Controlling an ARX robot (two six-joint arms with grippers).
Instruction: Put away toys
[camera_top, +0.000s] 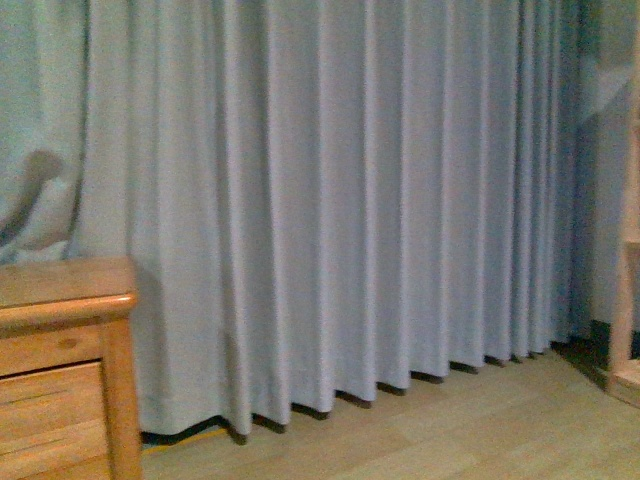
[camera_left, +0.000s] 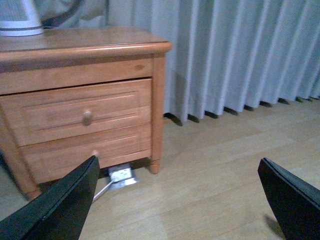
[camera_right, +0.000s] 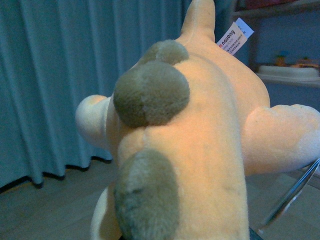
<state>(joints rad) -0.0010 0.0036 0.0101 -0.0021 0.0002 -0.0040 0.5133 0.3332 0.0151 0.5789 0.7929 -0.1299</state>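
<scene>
Plush toy (camera_right: 200, 150) up close, off the floor (camera_right: 50, 210), clenched in right hand, grip itself hidden. Left hand (camera_left: 177, 165) spread wide, empty, facing nightstand (camera_left: 75, 100). Firm squeeze, steady carry toward shelf (camera_right: 290, 75), no swinging.

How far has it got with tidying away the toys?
Done: pickup. The toy hangs above the floor, close to the right wrist camera, apparently gripped. The left hand is open and empty. Still to do: stowing it somewhere.
</scene>
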